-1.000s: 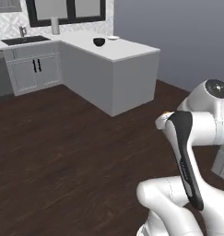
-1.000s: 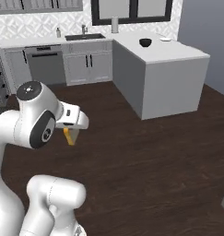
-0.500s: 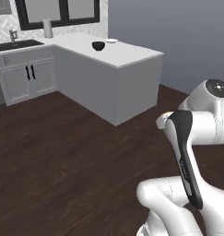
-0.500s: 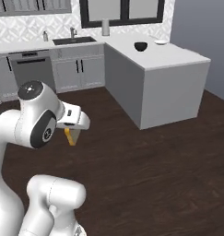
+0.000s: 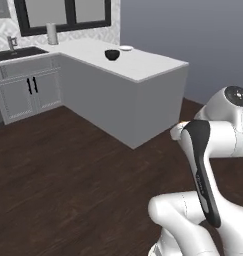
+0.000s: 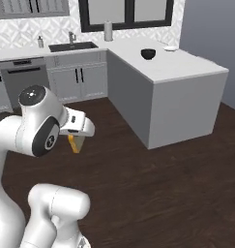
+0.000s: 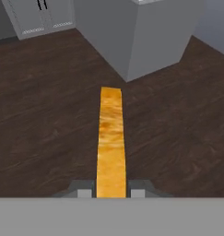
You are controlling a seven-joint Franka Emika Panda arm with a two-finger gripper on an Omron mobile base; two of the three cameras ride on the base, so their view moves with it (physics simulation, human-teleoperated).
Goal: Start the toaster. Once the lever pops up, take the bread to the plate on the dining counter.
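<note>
Kitchen, dark wood floor [image 5: 68,190] | gripper [image 7: 111,186] clamps bread [image 7: 110,138] edge-on | light, stiff, crumbly; likely best gripped by crust

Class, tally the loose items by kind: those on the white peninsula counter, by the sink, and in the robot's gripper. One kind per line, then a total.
Bread slice, in the gripper: 1
Dark bowl: 1
White plate: 1
Paper towel roll: 1
Soap bottle: 1
Total: 5

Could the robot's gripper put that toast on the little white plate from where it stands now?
Probably not yet. The gripper, shut on the bread, hangs over dark floor, while the plate sits at the dining counter's far end, beyond a dark bowl.
</note>
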